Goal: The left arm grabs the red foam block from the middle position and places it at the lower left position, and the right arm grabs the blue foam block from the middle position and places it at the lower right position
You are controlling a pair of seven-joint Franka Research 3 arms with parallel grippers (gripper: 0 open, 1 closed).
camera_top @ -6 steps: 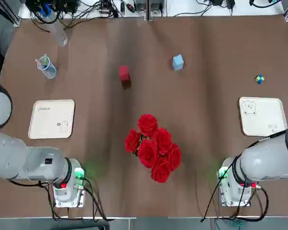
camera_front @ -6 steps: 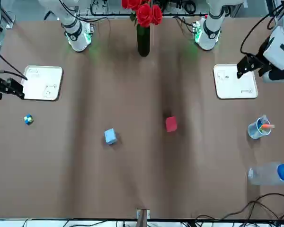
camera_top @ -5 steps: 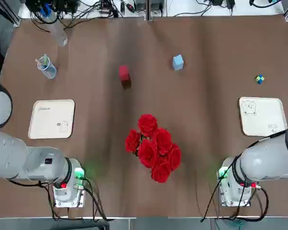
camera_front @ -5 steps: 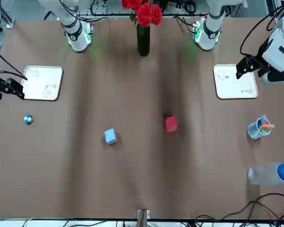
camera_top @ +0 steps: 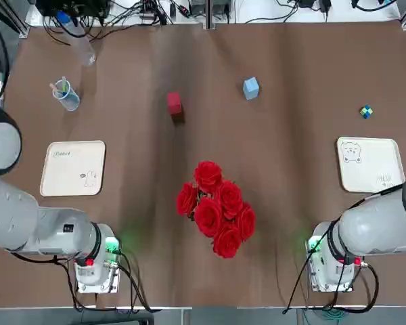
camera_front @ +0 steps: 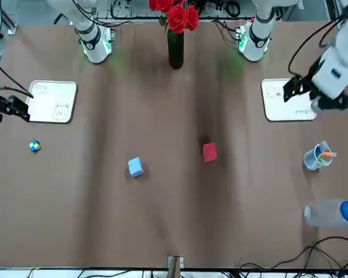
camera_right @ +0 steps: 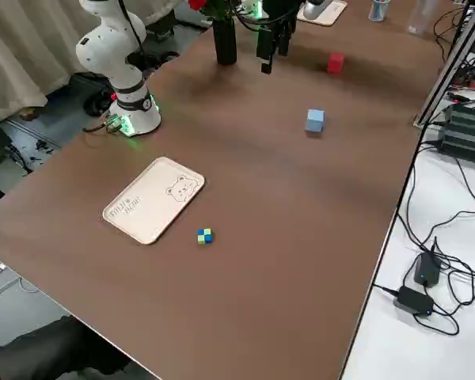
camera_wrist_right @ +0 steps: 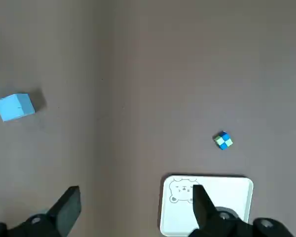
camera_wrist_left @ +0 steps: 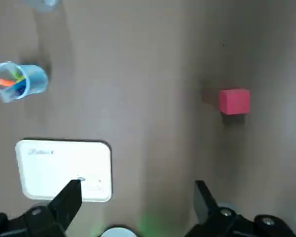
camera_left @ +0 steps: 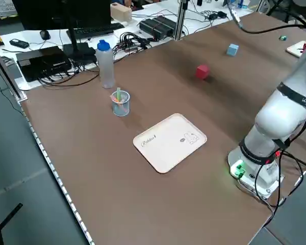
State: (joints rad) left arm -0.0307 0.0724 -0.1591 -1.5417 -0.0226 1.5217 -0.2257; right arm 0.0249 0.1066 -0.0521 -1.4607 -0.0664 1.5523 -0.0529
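Red block [camera_top: 174, 103] and blue block [camera_top: 251, 87] lie untouched on the bench beyond the roses [camera_top: 215, 206], well apart. A low reach could brush the roses, I think. Left tool [camera_wrist_left: 135, 197] hangs wide and empty over its tray [camera_top: 73, 168]; right tool [camera_wrist_right: 135, 200] likewise by its tray [camera_top: 369, 163].

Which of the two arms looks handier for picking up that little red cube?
Probably the left. Its open gripper hangs high above the cream tray on the red foam block's side. The right gripper, also open, sits at the opposite edge, nearer the blue foam block.
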